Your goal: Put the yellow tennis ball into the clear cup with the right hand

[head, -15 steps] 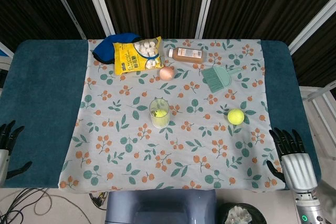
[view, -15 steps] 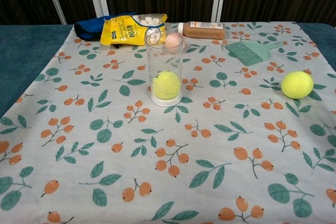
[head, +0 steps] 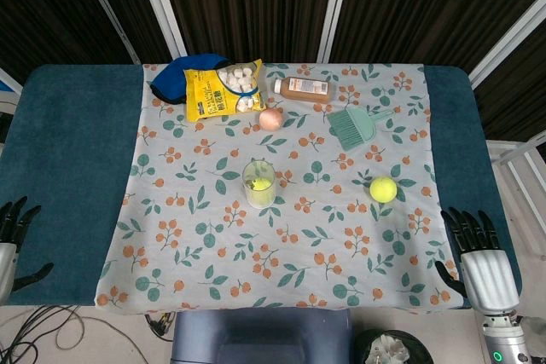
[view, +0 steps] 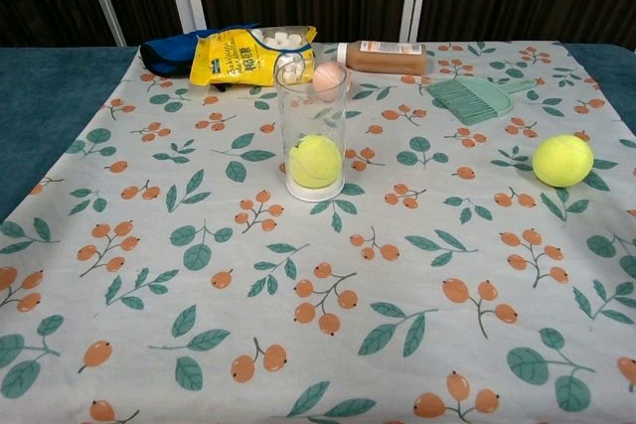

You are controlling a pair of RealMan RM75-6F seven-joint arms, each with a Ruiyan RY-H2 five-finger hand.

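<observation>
A clear cup [head: 259,183] [view: 313,142] stands upright near the middle of the floral cloth, with one yellow tennis ball [view: 315,161] inside it. A second yellow tennis ball [head: 383,189] [view: 562,160] lies on the cloth to the cup's right, apart from everything. My right hand [head: 479,255] hovers at the table's near right corner, fingers spread and holding nothing, well short of that ball. My left hand [head: 12,236] hovers at the near left edge, fingers apart and empty. Neither hand shows in the chest view.
Along the far side lie a yellow snack bag [head: 223,89] on a blue cloth [head: 171,76], a brown bottle [head: 302,89] on its side, a peach-coloured egg [head: 271,118] and a green hand brush [head: 353,124]. Teal table surface [head: 72,159] flanks the cloth.
My right hand has hardly moved at the table corner. The balls, the cup and my left hand are where they were.
</observation>
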